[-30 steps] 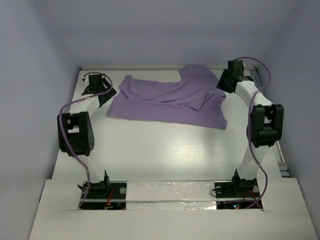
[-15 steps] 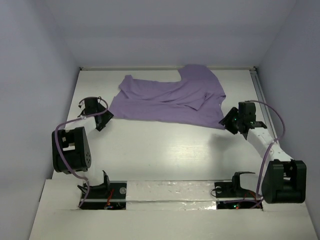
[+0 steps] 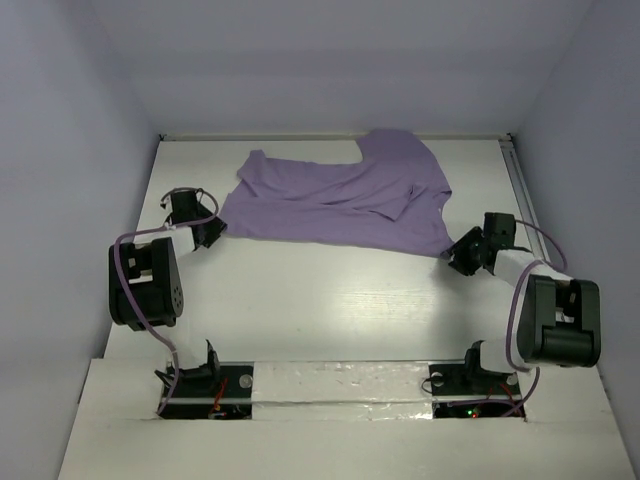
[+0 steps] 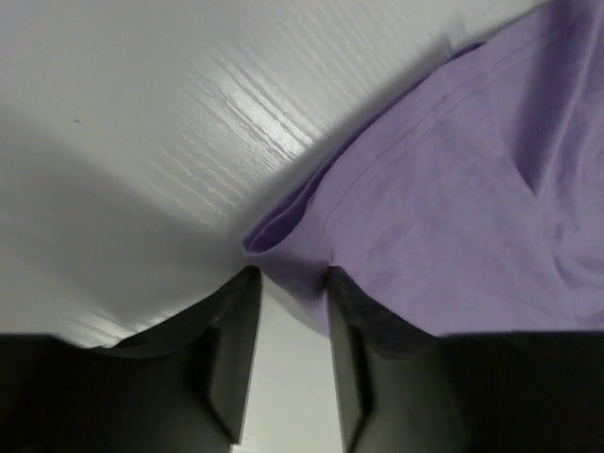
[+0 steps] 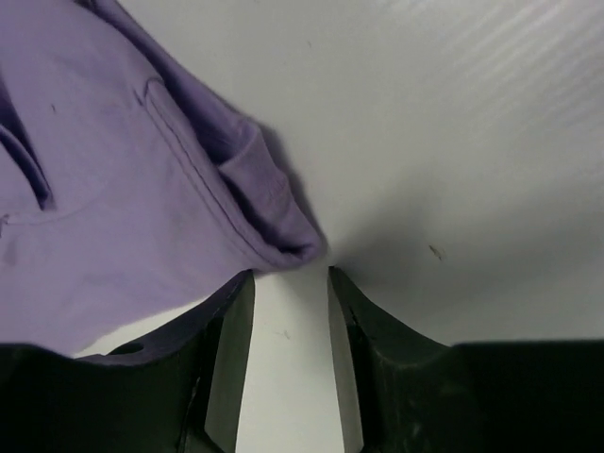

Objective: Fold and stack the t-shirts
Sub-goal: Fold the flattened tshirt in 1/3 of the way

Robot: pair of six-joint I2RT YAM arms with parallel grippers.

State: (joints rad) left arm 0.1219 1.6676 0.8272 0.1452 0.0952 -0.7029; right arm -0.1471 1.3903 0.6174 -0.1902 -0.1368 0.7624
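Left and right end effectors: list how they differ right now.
The left end effector sits at the near-left corner of the t-shirt, the right end effector at its near-right corner. Cloth reaches into the left end effector's gap; the right end effector's gap shows only table. Both are open, gripping nothing.

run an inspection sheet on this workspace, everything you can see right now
surface: white table, glossy, no marks seen from above
job's things: one lavender t-shirt spread on the far half, rumpled, right part doubled over, not neatly folded
clutter: nothing seen
grippers: left gripper open, low at the shirt's near-left corner, cloth tip between the fingertips; right gripper open, low at the near-right corner, folded hem just ahead of the fingertips
cables: purple cables loop along both arms, off the cloth
surroundings: plain pale walls on three sides
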